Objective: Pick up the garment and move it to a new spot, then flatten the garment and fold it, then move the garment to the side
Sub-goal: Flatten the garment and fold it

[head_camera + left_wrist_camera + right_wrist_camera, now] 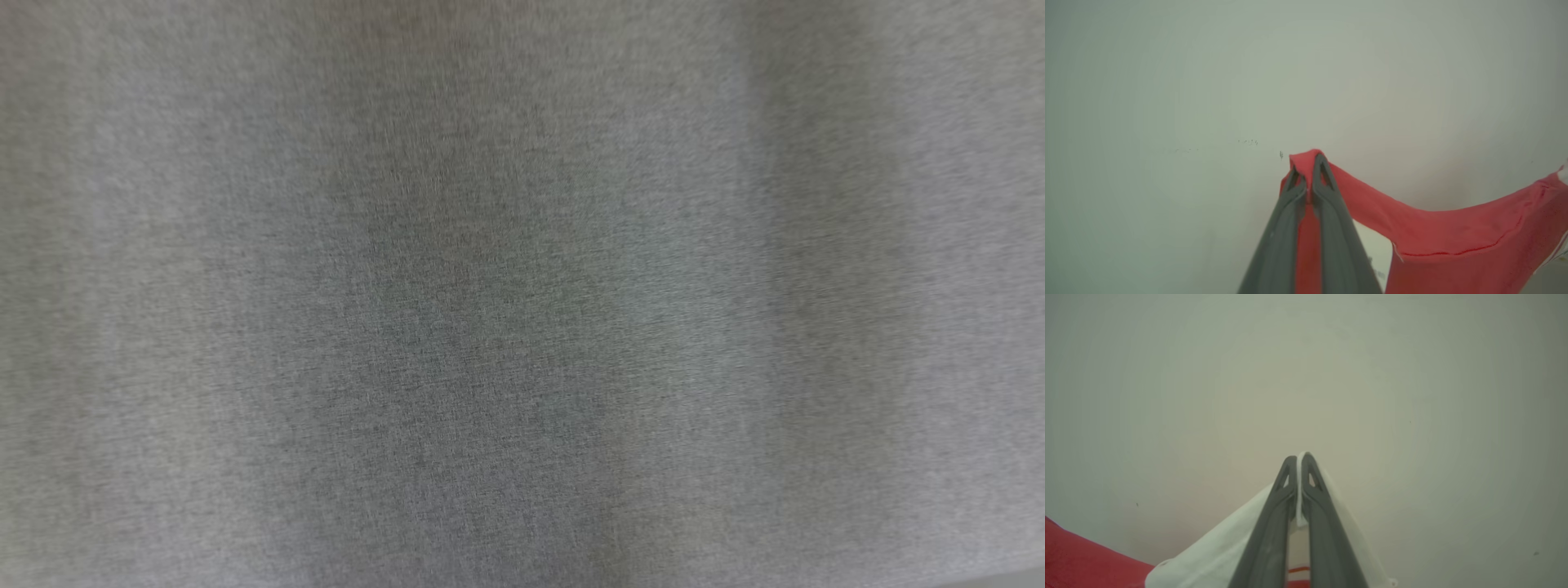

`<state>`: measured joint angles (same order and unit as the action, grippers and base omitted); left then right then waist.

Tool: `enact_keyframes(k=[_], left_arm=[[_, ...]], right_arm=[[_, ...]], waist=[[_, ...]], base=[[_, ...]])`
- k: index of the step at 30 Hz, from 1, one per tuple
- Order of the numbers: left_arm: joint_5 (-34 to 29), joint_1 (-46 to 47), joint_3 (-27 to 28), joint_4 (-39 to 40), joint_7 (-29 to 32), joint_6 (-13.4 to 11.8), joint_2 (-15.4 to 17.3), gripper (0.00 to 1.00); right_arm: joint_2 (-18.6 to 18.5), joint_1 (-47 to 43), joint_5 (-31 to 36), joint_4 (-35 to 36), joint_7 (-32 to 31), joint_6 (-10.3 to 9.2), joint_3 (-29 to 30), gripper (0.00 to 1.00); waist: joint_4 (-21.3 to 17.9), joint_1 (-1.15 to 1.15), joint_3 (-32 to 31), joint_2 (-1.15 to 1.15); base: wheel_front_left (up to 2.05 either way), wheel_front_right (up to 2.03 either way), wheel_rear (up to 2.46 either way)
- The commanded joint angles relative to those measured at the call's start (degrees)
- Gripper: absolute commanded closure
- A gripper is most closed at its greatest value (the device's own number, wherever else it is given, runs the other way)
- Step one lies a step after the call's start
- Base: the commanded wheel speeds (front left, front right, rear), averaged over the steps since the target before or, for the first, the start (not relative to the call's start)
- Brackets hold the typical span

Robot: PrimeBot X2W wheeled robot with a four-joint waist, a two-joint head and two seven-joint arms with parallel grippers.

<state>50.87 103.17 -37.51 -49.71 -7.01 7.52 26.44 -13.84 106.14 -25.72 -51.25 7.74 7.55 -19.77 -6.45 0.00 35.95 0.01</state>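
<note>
A fold of the red garment (1453,232) is pinched between the closed fingers of the left gripper (1309,169), and the cloth is drawn away to the right of that view, against a pale surface (1167,81). Its white part (1216,547) is clamped in the closed right gripper (1298,463). A blurred grey woven surface (522,294) is seen from the head.

Garment (1453,232) stretches between left fingers (1278,245) and right fingers (1267,539).

Grey surface (522,245), fine woven-looking texture, head view blurred. Softer dark bands (457,327) run top to bottom across the middle and right. Can't tell table or bed.
</note>
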Motion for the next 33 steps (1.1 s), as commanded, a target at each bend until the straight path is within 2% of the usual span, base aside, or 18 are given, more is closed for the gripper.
enact_keyframes(k=[1, 7, 10, 14, 23, 26, 33], left_arm=[[1.7, -3.4, -0.4, 1.4, -1.3, -0.1, 0.7, 1.00], [5.3, -17.3, -0.3, 6.3, -5.3, -0.2, 2.0, 1.00], [6.0, -25.3, -0.1, 9.5, -6.8, -1.4, 2.7, 1.00], [7.7, -36.1, 1.7, 16.2, -7.8, -4.3, 3.9, 1.00], [9.6, -59.8, 5.6, 31.8, -8.3, -11.8, 5.0, 1.00], [9.7, -66.7, 8.3, 35.1, -8.2, -13.6, 4.0, 1.00], [8.3, -79.8, 13.9, 39.6, -8.2, -14.7, 1.7, 1.00]], right_arm=[[-0.1, -3.9, -1.4, 1.4, 1.0, -0.13, -0.5, 1.00], [-3.6, -21.4, -5.6, 10.9, 2.4, -0.13, -0.8, 1.00], [-5.3, -31.0, -6.6, 16.5, 2.0, -0.13, 0.5, 1.00], [-6.6, -44.8, -6.8, 25.1, 0.5, -0.13, 4.1, 1.00], [-0.9, -74.9, -3.7, 44.2, -5.6, -0.13, 14.8, 1.00], [1.9, -83.7, -2.2, 49.3, -7.7, -0.13, 18.0, 1.00], [6.1, -96.4, -0.3, 55.3, -10.4, -0.13, 22.8, 1.00]], waist=[[-0.4, 0.00, -3.5, -0.01], [-0.2, 0.00, -8.9, -0.01], [-0.1, 0.00, -11.4, -0.01], [0.0, 0.00, -14.3, -0.01], [0.3, 0.00, -18.6, -0.01], [0.4, 0.00, -19.5, -0.01], [-0.3, 0.00, -21.6, -0.01]], base=[[0.00, 0.00, 0.00], [0.00, 0.00, 0.00], [0.00, 0.00, 0.00], [0.00, 0.00, 0.00], [0.00, 0.00, 0.00], [0.00, 0.00, 0.00], [0.00, 0.00, 0.00]])
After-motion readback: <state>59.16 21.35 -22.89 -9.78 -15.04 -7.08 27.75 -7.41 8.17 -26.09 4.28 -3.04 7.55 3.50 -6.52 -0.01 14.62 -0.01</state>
